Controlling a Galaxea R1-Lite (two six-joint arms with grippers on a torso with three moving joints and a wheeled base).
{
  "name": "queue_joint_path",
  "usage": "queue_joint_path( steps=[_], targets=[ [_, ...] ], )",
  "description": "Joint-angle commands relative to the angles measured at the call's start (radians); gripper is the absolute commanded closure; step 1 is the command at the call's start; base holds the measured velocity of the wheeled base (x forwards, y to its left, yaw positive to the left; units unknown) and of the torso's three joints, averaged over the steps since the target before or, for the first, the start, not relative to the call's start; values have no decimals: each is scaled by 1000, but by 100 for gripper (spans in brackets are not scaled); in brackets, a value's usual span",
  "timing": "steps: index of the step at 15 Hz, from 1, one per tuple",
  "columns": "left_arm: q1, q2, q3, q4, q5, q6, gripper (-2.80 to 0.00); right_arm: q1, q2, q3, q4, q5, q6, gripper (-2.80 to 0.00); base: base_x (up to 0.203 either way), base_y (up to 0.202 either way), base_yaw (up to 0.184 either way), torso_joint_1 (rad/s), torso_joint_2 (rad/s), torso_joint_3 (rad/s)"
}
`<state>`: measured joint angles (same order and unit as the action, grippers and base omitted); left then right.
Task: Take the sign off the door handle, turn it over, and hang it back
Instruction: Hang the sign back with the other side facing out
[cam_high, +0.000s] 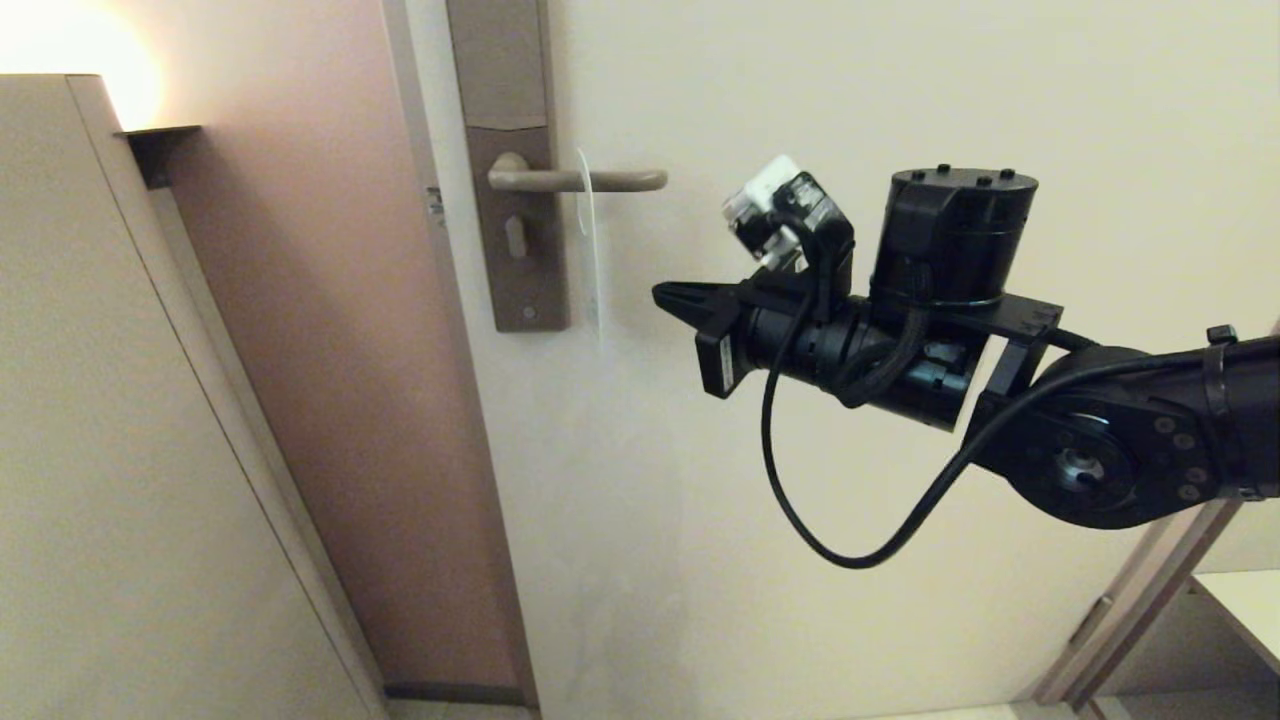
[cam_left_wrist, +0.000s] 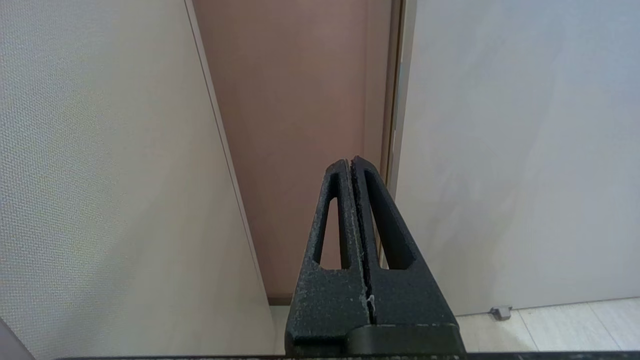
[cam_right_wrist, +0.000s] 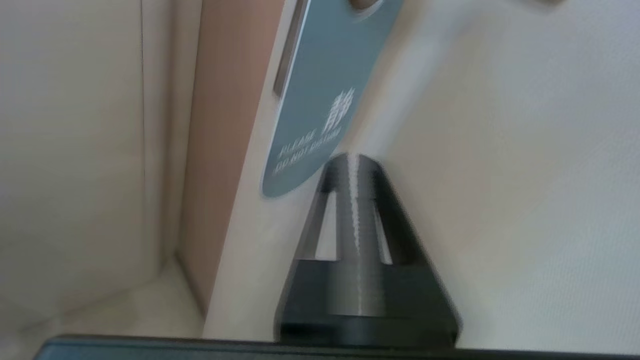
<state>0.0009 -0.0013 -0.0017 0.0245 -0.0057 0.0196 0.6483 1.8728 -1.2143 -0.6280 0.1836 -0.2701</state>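
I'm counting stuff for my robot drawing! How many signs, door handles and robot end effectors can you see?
Signs: 1, the sign hanging on the handle
Door handles: 1, the door handle
End effectors: 2, the left end effector and the right end effector
Total: 4

Pale tiled floor (cam_left_wrist: 550, 325) runs along the foot of the door (cam_left_wrist: 500, 150), with a small grey door stop (cam_left_wrist: 500, 313) resting directly on it.
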Motion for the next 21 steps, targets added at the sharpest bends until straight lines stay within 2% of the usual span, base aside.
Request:
queue_joint_path(
  steps=[1, 6, 13, 21],
  targets=[
    [1, 1, 0, 0, 0, 0, 0, 1, 16, 0, -38, 1, -1, 0, 0, 0, 0, 0, 0, 0],
    [1, 1, 0, 0, 0, 0, 0, 1, 46, -23, -118, -4, -2, 0, 0, 0, 0, 0, 0, 0],
    [1, 1, 0, 0, 0, 0, 0, 11, 156, -135, -184, -4, -10, 0, 0, 0, 0, 0, 0, 0],
    [0, 1, 0, 0, 0, 0, 0, 66, 282, -293, -248, -1, -11, 0, 0, 0, 0, 0, 0, 0]
  ],
)
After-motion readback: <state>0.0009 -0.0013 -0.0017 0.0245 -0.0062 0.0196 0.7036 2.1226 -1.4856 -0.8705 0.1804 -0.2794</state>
